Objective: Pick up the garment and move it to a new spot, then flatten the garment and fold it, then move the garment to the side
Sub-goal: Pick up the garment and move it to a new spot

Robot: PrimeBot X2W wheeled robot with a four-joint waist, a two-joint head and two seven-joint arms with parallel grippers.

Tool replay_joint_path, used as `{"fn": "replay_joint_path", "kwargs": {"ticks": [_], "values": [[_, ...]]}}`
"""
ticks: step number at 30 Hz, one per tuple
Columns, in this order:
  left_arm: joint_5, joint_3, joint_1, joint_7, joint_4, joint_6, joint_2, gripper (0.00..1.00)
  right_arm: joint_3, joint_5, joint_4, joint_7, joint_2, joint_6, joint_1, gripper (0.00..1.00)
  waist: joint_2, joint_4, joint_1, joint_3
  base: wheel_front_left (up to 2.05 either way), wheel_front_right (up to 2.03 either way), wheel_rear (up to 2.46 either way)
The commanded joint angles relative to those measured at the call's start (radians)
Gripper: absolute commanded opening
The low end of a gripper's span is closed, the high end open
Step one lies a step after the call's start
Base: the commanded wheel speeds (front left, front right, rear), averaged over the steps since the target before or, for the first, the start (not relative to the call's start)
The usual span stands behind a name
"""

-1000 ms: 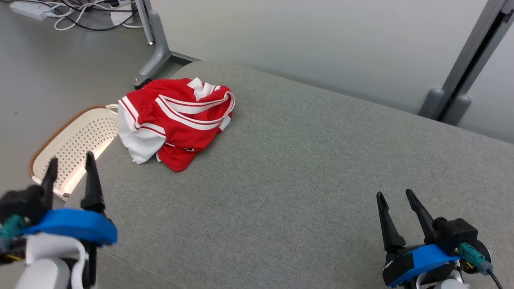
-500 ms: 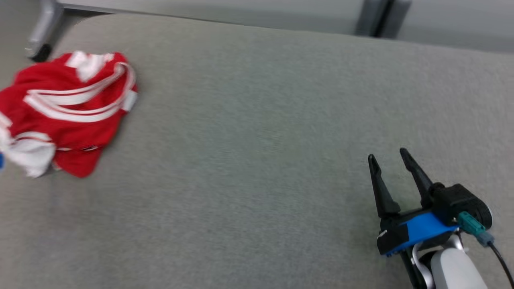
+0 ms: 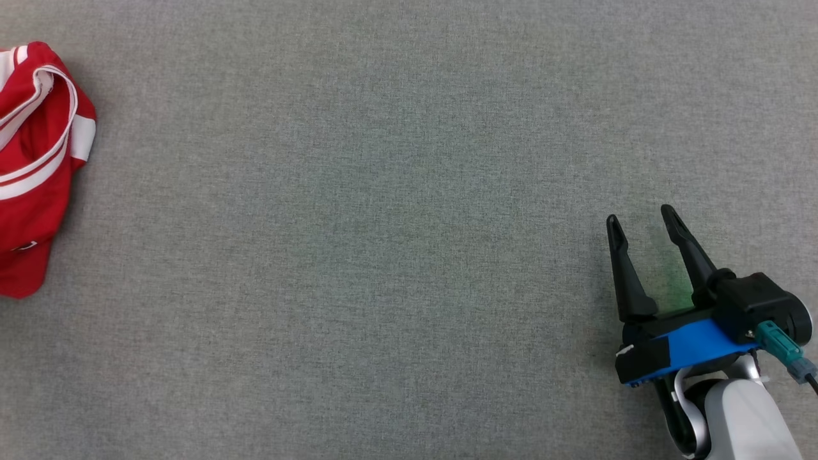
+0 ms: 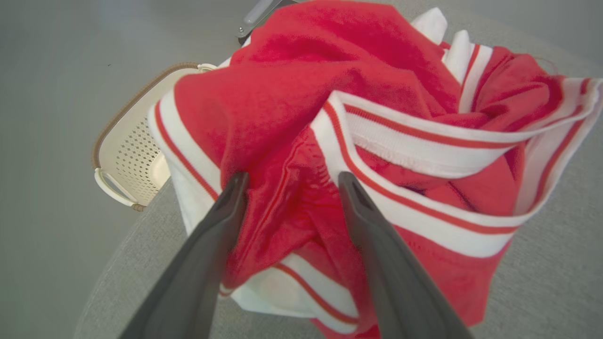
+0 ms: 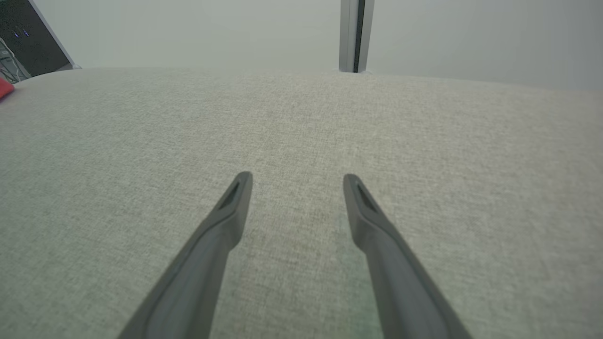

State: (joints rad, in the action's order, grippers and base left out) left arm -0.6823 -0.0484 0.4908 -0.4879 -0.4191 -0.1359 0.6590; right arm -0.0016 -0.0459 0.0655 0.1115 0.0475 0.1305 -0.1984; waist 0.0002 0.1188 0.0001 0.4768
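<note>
The garment (image 3: 32, 166) is a crumpled red top with white stripes, lying at the left edge of the head view on the grey fabric surface (image 3: 383, 223). In the left wrist view the garment (image 4: 377, 117) is very close, and my left gripper (image 4: 292, 181) stands open with a red fold between its two fingers (image 4: 212, 245). Whether the fingers touch the cloth I cannot tell. My right gripper (image 3: 642, 217) hovers open at the lower right of the head view, far from the garment, with nothing between its fingers (image 5: 221, 226).
A cream perforated basket (image 4: 127, 155) with a brown rim stands on the floor just left of the garment, beside the surface's edge. A grey metal post (image 5: 352, 35) rises behind the far edge of the surface. Bare grey fabric stretches between garment and right gripper.
The head camera has tilted down and swung right, so the garment sits at the left edge and the left gripper, basket and floor have left that view. The right gripper stays open.
</note>
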Motion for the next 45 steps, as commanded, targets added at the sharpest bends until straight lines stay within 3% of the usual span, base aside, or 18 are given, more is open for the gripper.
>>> {"fn": "replay_joint_path", "kwargs": {"ticks": [1,2,3,11,17,23,34,45], "values": [[-0.007,0.004,0.015,-0.003,-0.027,-0.007,-0.010,1.00,0.003,0.002,-0.008,-0.003,0.005,0.000,-0.021,1.00,-0.0002,-0.002,-0.0001,0.000,0.00,0.00,0.00],[-0.006,0.007,0.017,0.001,-0.039,-0.007,-0.012,0.68,0.007,-0.001,-0.007,-0.001,0.005,0.000,-0.023,1.00,-0.0002,-0.003,-0.0001,-0.004,0.00,0.00,0.00],[-0.007,0.007,0.019,0.007,-0.051,-0.006,-0.015,0.00,0.011,-0.006,-0.006,0.000,0.005,0.000,-0.021,1.00,-0.0002,-0.005,-0.0001,-0.008,0.00,0.00,0.00],[-0.018,0.013,0.020,0.057,-0.094,0.041,-0.024,0.00,0.004,-0.032,0.030,0.014,0.005,0.000,0.017,1.00,-0.0002,-0.009,-0.0001,-0.097,0.00,0.00,0.00],[0.007,0.031,0.083,0.128,-0.016,0.093,-0.007,0.00,-0.001,-0.064,0.070,0.037,0.005,0.000,0.037,1.00,-0.0002,0.002,-0.0001,-0.192,0.00,0.00,0.00],[0.034,0.081,0.200,0.133,0.111,0.134,-0.001,0.00,0.017,-0.116,0.123,0.069,0.005,0.000,0.055,1.00,-0.0002,-0.004,-0.0001,-0.296,0.00,0.00,0.00],[0.068,0.195,0.443,0.073,0.310,0.126,-0.087,0.00,0.042,-0.176,0.206,0.112,0.005,0.000,0.080,1.00,-0.0002,-0.089,-0.0001,-0.412,0.00,0.00,0.00],[0.043,0.276,0.553,0.099,0.330,0.135,-0.225,0.00,0.073,-0.201,0.244,0.133,0.005,0.000,0.053,1.00,-0.0002,-0.227,-0.0001,-0.414,0.00,0.00,0.00]]}}
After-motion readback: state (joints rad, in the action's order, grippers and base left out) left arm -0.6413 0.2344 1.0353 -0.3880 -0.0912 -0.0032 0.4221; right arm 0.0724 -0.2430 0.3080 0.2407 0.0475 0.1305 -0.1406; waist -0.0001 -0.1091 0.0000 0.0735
